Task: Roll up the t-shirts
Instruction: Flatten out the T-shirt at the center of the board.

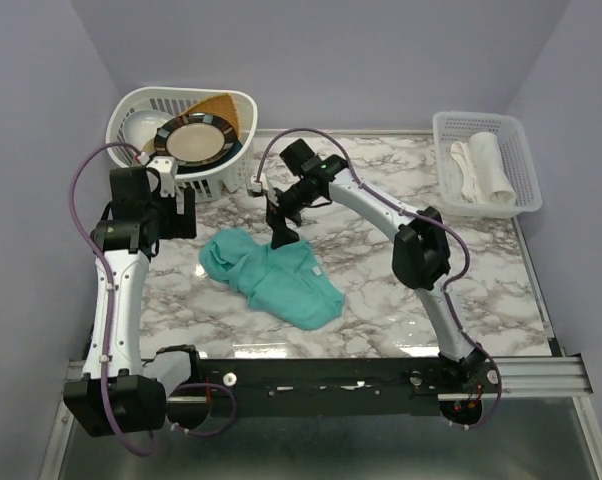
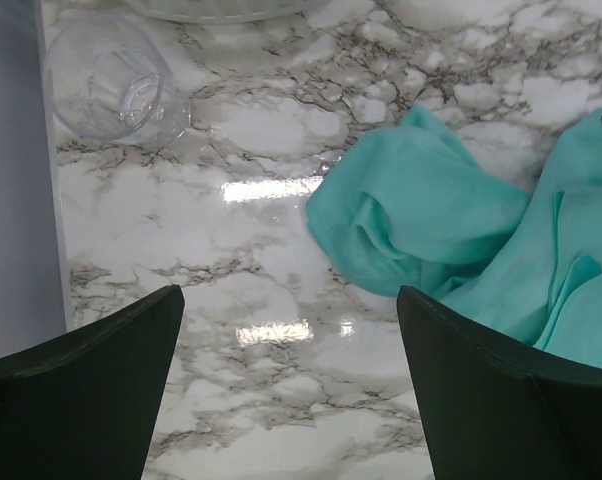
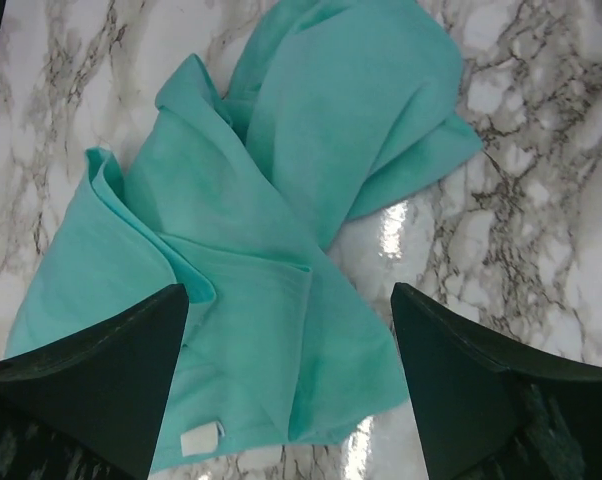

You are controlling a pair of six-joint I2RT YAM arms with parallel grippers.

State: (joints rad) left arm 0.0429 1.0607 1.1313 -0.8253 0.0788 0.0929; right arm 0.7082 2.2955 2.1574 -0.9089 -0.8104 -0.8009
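The t-shirt [image 1: 271, 278] sits bunched up on the table [image 1: 381, 320], a bit left of centre. The back left corner has a rack [image 1: 221, 175] with plates [image 1: 193, 140] in it, and back right there's a basket [image 1: 521, 150] holding rolled cloths [image 1: 486, 170]. A glass [image 2: 121, 90] stands by the left wall, just in front of the rack.

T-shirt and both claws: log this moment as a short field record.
t-shirt: teal, crumpled, unrolled, lying on the marble table
left claw: open, over bare marble beside the shirt, holding nothing
right claw: open, above the shirt, holding nothing
other items: clear glass; white dish rack far left; white basket far right
rolling: not yet begun
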